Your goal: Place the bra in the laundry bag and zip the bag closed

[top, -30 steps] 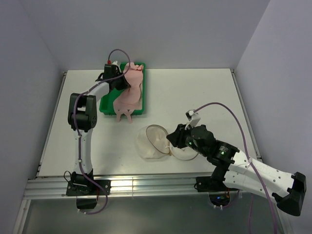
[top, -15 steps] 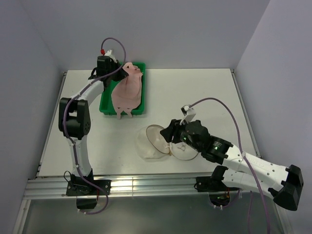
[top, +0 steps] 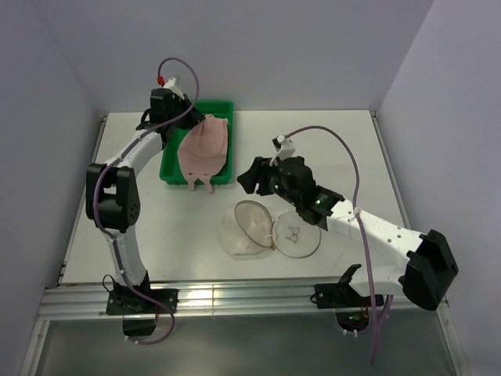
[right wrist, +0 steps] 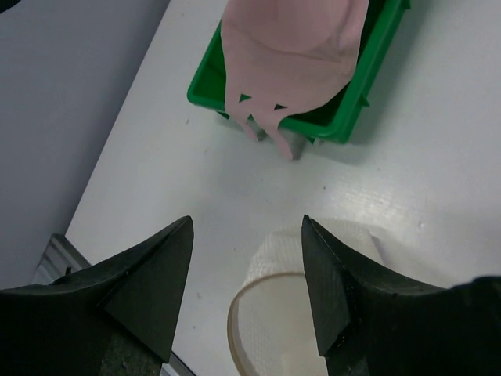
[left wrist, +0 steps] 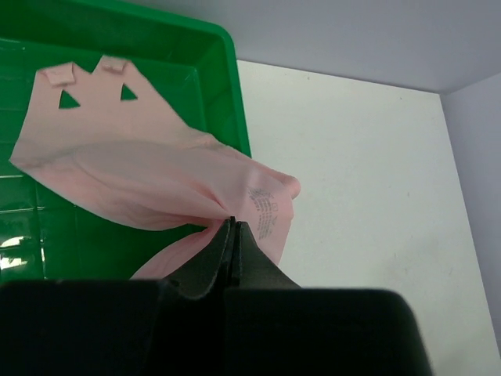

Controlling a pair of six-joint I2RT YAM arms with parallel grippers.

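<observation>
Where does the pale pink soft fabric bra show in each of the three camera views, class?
Top external: pale pink soft fabric bra, upper left of centre, over the green plastic tray.
Left wrist: centre-left, pinched at the bottom by the shut left pincer.
Right wrist: top centre, straps dangling past the tray's rim.
Shared landmark: that tray, in all three views.
</observation>
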